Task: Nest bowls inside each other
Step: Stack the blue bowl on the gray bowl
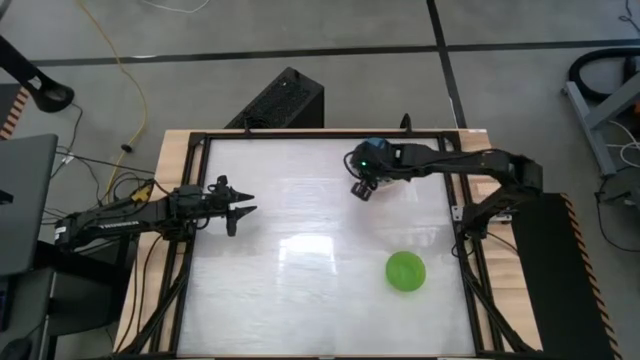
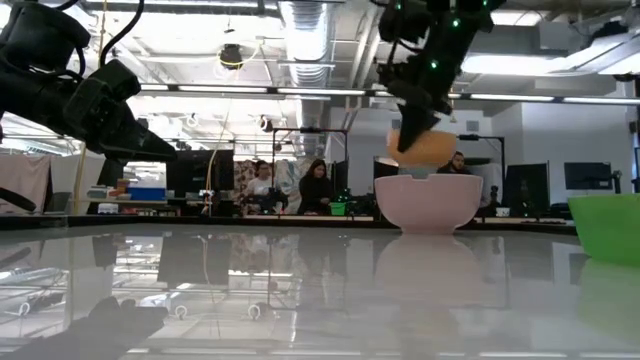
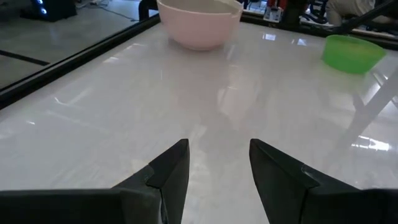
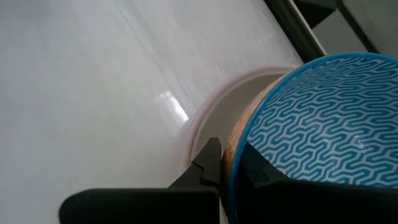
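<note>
My right gripper [image 4: 231, 160] is shut on the rim of a tan bowl [image 2: 430, 150] that has a light blue patterned inside. The bowl hangs tilted just over the pale pink bowl [image 2: 428, 205], which stands on its base at the table's far right. A bright green bowl [image 1: 405, 271] stands upright on the table's near right part. At the left edge my left gripper [image 1: 243, 208] hovers open over bare table, far from every bowl. My right gripper pinches the near rim of the tan bowl [image 4: 235, 146]. One finger [image 4: 208, 163] is outside the tan wall and the other [image 4: 258, 171] is inside the bowl. The fingers slant down from above. The tan bowl is lifted and tilted above the pink bowl.
The white tabletop has a black frame rail [image 1: 455, 190] along its edges, and the right one runs close to the pink bowl. Wide bare surface lies between the two arms. People sit in the room beyond the far edge [image 2: 315, 185].
</note>
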You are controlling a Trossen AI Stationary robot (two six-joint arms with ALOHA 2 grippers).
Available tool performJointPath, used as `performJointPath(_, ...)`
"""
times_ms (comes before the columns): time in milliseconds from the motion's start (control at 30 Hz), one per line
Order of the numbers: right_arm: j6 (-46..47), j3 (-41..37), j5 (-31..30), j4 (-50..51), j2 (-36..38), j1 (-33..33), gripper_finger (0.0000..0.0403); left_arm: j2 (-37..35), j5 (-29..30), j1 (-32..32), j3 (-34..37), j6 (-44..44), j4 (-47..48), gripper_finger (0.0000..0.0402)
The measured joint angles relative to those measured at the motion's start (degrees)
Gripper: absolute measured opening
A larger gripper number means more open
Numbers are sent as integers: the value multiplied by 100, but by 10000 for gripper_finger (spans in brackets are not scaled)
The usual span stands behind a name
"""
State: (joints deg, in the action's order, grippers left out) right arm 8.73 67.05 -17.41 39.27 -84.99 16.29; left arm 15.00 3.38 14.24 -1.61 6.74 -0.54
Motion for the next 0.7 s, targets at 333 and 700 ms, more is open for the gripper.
performJointPath(333, -61, -215, 119, -607, -368, 508, 22, 0, 55, 0, 0, 146, -32, 158)
performJointPath(700, 28, -215, 466, -696, -926, 605, 22, 0, 42, 0, 0, 106, -28, 158)
